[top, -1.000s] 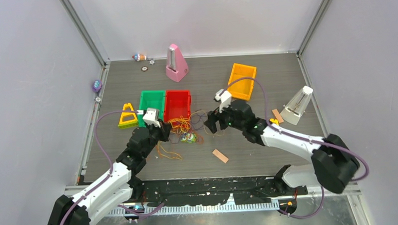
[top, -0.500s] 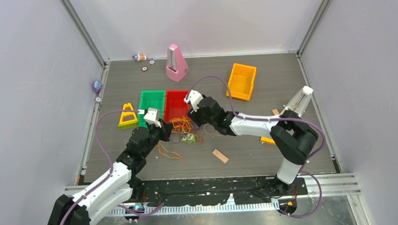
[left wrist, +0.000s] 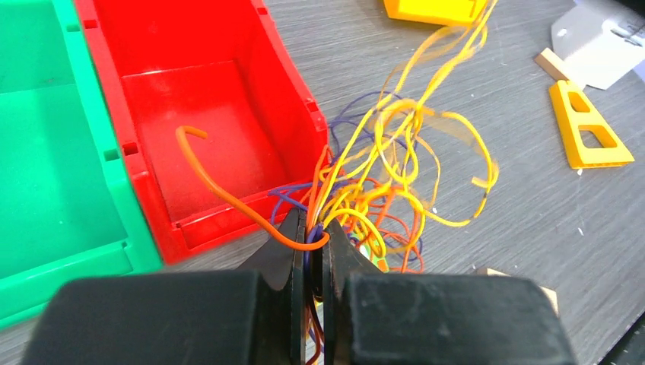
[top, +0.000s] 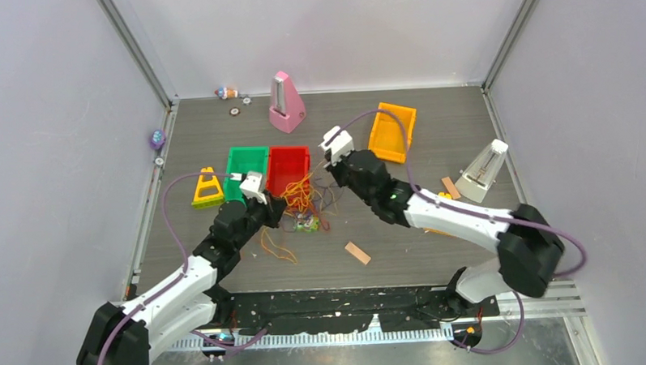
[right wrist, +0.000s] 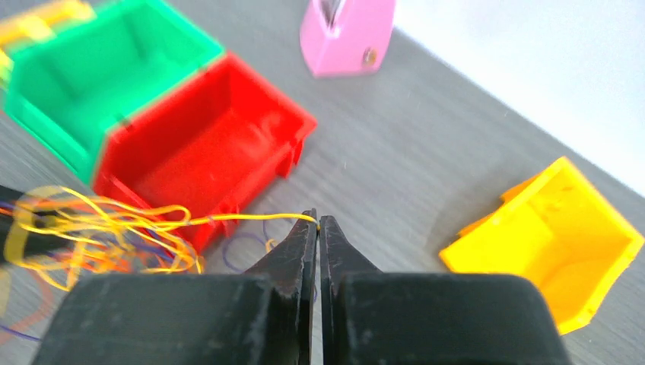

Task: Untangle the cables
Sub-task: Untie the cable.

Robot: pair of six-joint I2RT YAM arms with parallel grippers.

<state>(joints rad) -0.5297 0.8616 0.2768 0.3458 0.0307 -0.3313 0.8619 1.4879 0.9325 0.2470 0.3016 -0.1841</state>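
Observation:
The cables (top: 304, 198) are a tangle of orange, yellow and dark purple strands just in front of the red bin (top: 288, 169). My left gripper (top: 274, 211) holds the tangle's near-left side. In the left wrist view it (left wrist: 314, 228) is shut on orange and purple strands of the cables (left wrist: 380, 175), and yellow loops rise beyond the tips. My right gripper (top: 327, 170) is raised at the tangle's far right. In its wrist view it (right wrist: 319, 219) is shut on one thin yellow strand pulled taut from the cables (right wrist: 99, 228).
A green bin (top: 248, 165) adjoins the red one. A yellow bin (top: 393, 131) and pink metronome (top: 285, 103) stand farther back, a white metronome (top: 483, 170) at right. A yellow triangle block (top: 207, 188), a wooden block (top: 357, 253) and a loose orange strand (top: 275, 247) lie nearby.
My right gripper reached into the tangle, shut on a yellow strand, then drew up and back to the right, stretching it. The left gripper kept its hold and barely moved.

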